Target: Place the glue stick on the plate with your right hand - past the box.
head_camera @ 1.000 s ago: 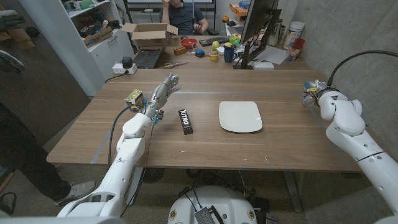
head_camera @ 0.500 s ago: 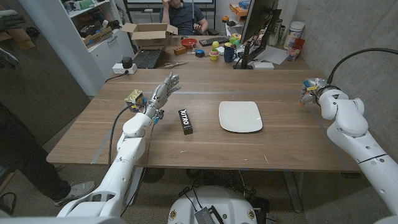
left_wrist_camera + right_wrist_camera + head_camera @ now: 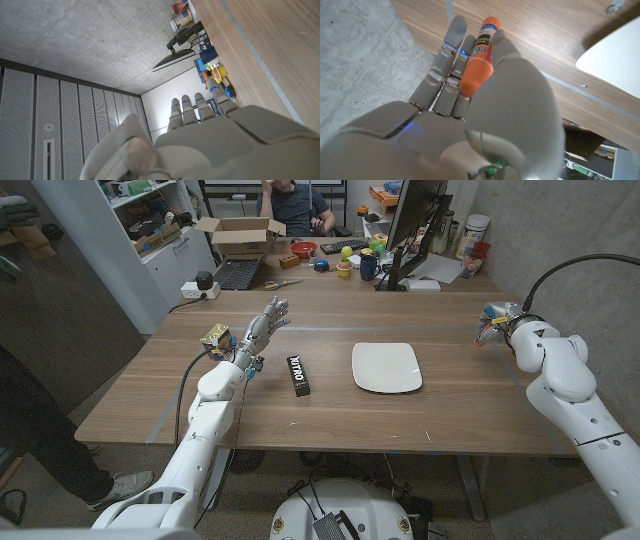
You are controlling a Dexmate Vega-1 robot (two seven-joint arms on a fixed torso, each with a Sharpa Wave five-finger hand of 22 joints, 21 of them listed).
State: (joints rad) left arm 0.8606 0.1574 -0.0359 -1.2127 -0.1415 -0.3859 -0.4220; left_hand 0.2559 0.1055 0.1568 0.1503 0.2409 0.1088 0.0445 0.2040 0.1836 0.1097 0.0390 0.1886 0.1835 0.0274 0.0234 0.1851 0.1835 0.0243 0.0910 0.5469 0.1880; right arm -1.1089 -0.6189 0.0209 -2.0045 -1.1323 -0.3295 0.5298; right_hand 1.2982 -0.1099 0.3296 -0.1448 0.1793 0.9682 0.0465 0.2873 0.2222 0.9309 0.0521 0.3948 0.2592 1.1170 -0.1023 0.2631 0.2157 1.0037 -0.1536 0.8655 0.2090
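The table (image 3: 330, 415) carries one white plate (image 3: 386, 367) and one black box (image 3: 298, 375), lying apart from each other. One orange glue stick (image 3: 479, 56) sits in the right hand (image 3: 470, 100), one of two robot hands; the other, the left hand (image 3: 262, 328), holds nothing. Behind the table stand one open cardboard box (image 3: 240, 235), one dark monitor (image 3: 410, 220) and one laptop (image 3: 238, 274). One person (image 3: 292, 205) sits at the back, and a second person's leg (image 3: 50, 445) shows at the left edge
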